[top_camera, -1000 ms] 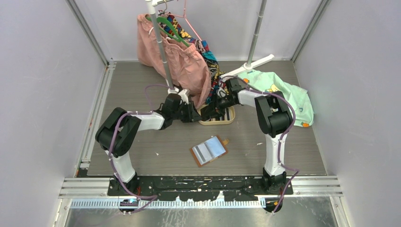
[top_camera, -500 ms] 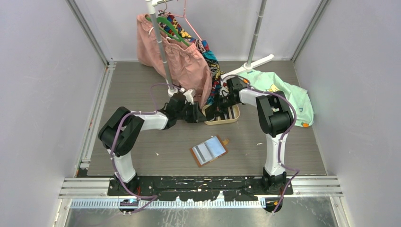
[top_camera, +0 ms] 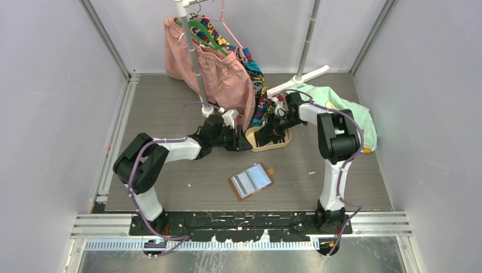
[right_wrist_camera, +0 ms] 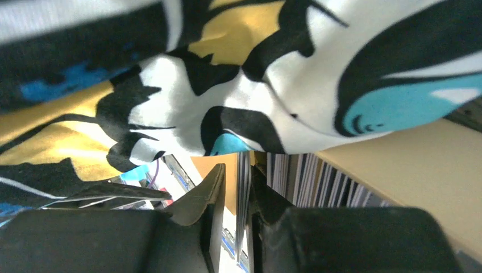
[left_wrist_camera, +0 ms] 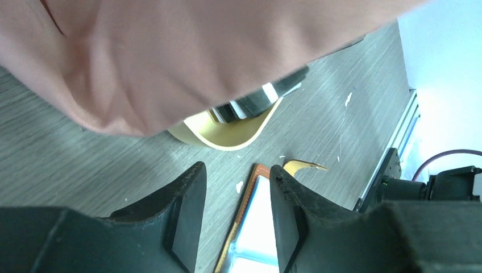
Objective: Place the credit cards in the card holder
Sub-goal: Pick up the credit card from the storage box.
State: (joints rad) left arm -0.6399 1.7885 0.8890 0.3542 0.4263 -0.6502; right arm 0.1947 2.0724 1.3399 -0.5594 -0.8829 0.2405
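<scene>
Card holder [top_camera: 251, 181] is being seen lying open on the table [top_camera: 165, 108], at 6 o'clock of the beige tray [top_camera: 282, 145]. Right gripper [right_wrist_camera: 239, 170] is being held down inside the tray, fingers being pressed nearly together on a thin edge of the credit cards [right_wrist_camera: 295, 179]. Left gripper [left_wrist_camera: 236, 179] is being held at 9 o'clock of the tray, fingers apart, nothing between them.

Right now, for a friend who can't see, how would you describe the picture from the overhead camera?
Two robot arms reach across a grey table, the left pincer and right pincer both at a beige tray below hanging clothes. An open tan card holder lies nearer their bases; a green cloth is crumpled at the right.
</scene>
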